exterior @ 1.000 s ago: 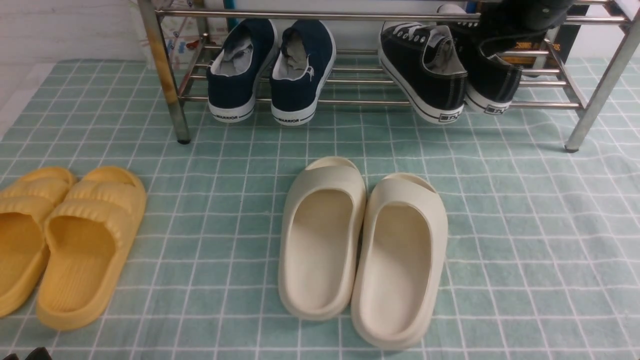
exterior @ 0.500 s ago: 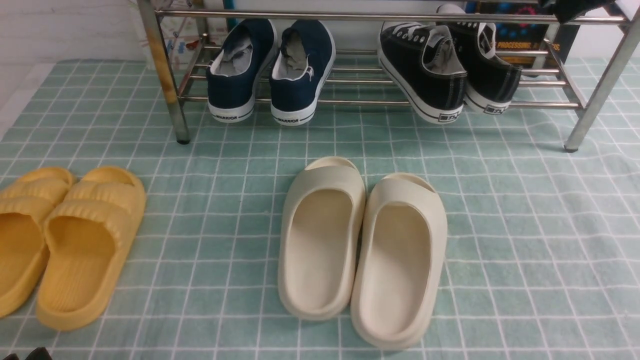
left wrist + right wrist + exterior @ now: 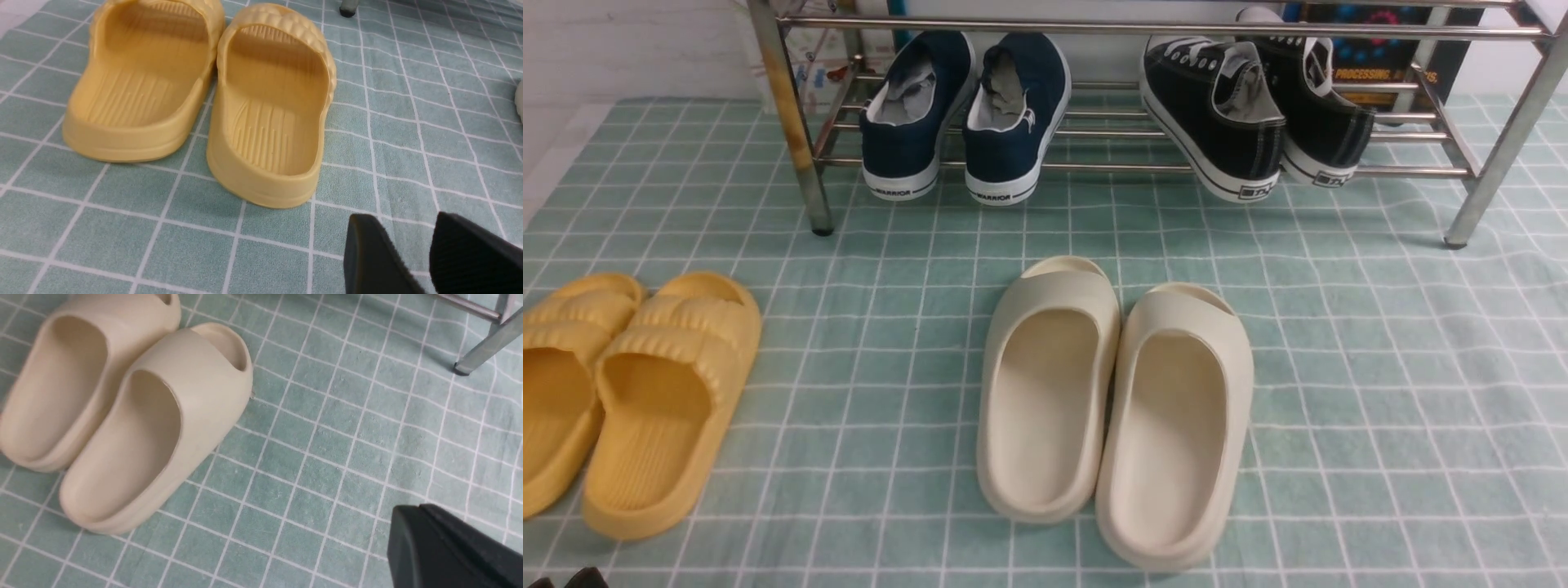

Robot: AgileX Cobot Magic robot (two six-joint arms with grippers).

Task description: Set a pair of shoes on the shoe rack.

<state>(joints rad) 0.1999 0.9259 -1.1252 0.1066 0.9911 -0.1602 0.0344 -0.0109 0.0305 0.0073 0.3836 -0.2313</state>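
The pair of shoes, two black canvas sneakers with white soles, rests on the right part of the shoe rack (image 3: 1094, 167). The left one (image 3: 1213, 114) and the right one (image 3: 1327, 122) stand heels toward me, side by side on the lower bars. No gripper touches them. My left gripper (image 3: 402, 220) is open, with only checked cloth showing between its fingers, just short of the yellow slides. My right gripper (image 3: 412, 510) is shut on nothing and hovers over cloth between the cream slides and a rack leg (image 3: 482, 351).
Navy sneakers (image 3: 964, 114) marked WARRIOR sit on the rack's left part. Cream slides (image 3: 1115, 408) lie mid-cloth in front of the rack. Yellow slides (image 3: 629, 392) lie at the left. A green checked cloth (image 3: 1380, 367) covers the floor.
My right arm, which was over the right black sneaker at the rack's top right, has drawn out of the front view, and its gripper has shut. Both sneakers stayed on the rack.
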